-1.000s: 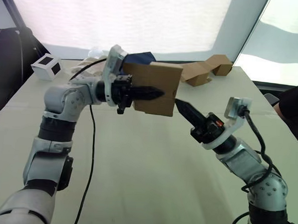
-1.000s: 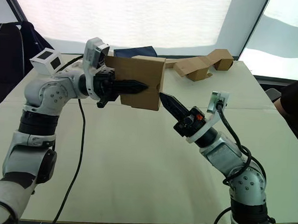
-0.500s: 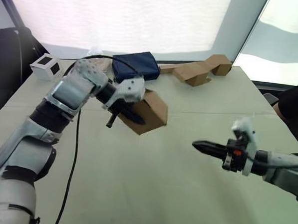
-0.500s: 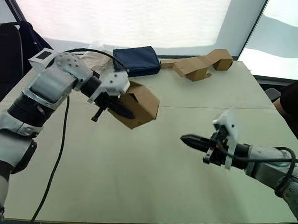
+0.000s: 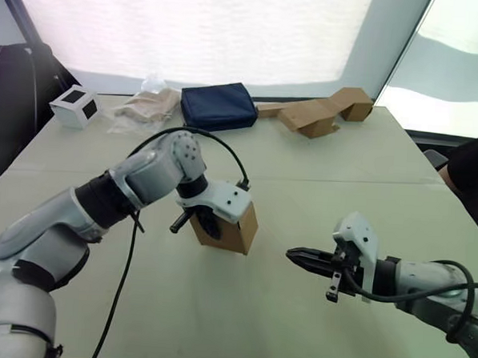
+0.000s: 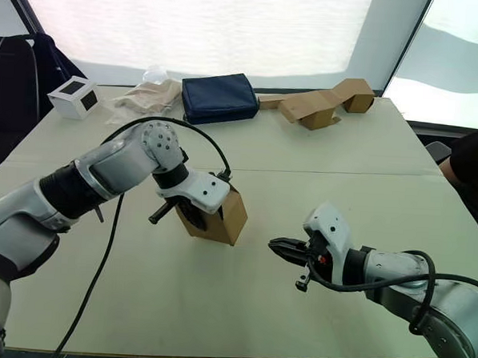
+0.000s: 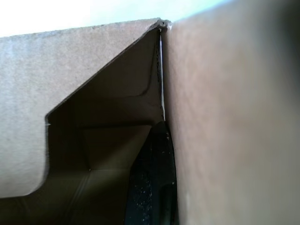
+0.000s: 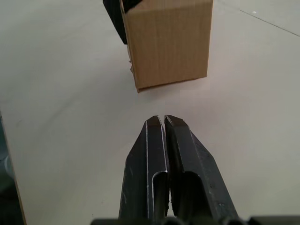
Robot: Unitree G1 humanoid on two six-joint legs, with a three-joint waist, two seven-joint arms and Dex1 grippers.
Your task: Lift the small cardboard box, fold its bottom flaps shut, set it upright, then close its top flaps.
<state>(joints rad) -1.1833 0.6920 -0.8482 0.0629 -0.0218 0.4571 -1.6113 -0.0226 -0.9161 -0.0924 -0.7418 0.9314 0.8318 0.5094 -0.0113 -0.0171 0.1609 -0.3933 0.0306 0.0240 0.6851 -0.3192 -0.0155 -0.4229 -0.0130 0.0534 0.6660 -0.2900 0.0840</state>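
Note:
The small cardboard box (image 5: 235, 228) stands on the table a little left of the middle, its open top under my left wrist. My left gripper (image 5: 207, 224) reaches down into it from above and is shut on one wall. In the left wrist view a black finger (image 7: 152, 192) lies inside against that wall (image 7: 225, 122), with a top flap (image 7: 61, 93) standing beside it. My right gripper (image 5: 293, 255) hovers low over the table a short way to the right of the box (image 8: 166, 44). It points at the box, shut and empty, with its fingertips (image 8: 154, 123) pressed together.
Along the far edge lie a white cube with black squares (image 5: 73, 106), a crumpled bag (image 5: 146, 106), a navy pouch (image 5: 219, 106) and a zigzag-folded cardboard piece (image 5: 314, 115). A black cable (image 5: 130, 269) trails from my left arm. A person's dark sleeve (image 5: 476, 171) is at the right edge.
My left arm has brought the box down from mid-air onto the table. My right gripper pulled back from the box, dropped low and now points at it from the right.

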